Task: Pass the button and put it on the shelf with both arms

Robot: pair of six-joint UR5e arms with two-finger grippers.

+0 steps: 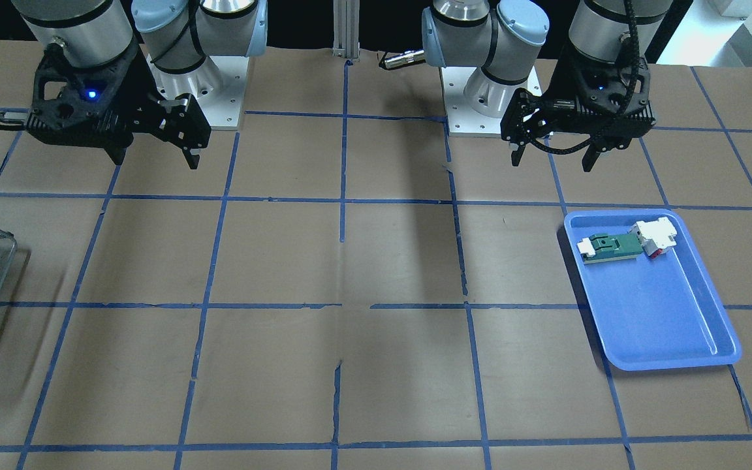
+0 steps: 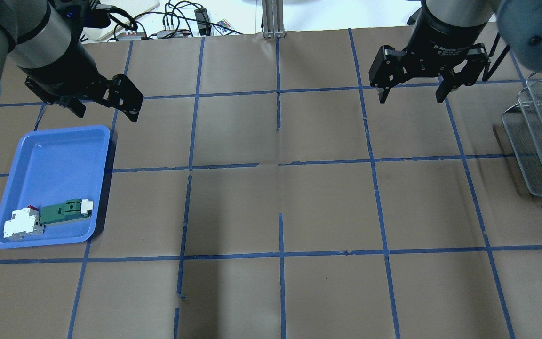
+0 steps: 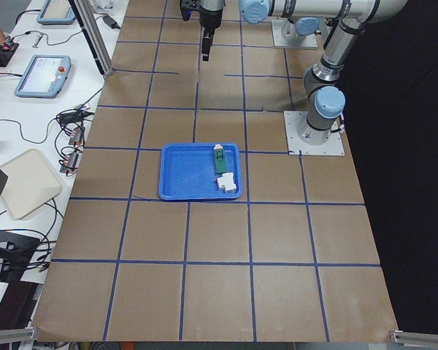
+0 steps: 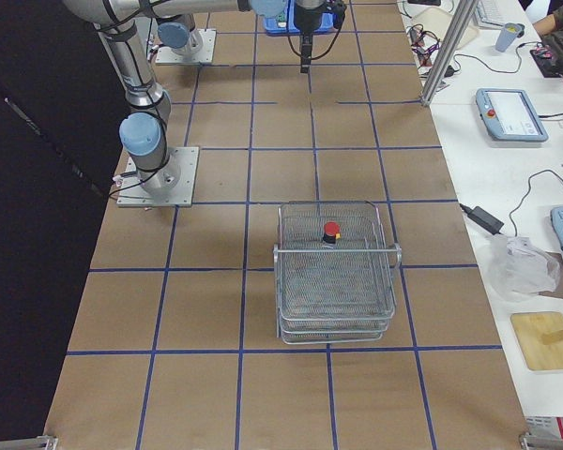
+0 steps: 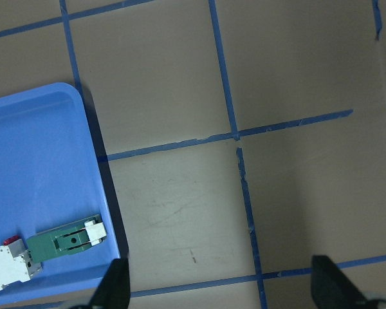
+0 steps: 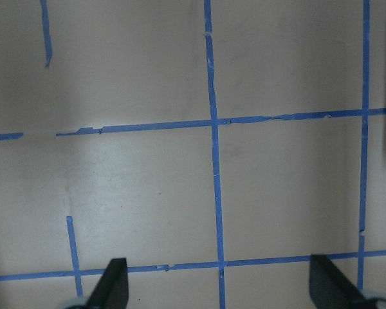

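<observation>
Both my left tool and right tool gape empty; the button sits atop the shelf, nearer the right arm.

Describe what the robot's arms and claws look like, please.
The left arm and right arm are silver tubes with light-blue joint caps and black bands. The left gripper and right gripper are black, two-fingered, each with a small blue light. A black ribbed cable runs down the left arm. White lettering marks the right gripper.
</observation>
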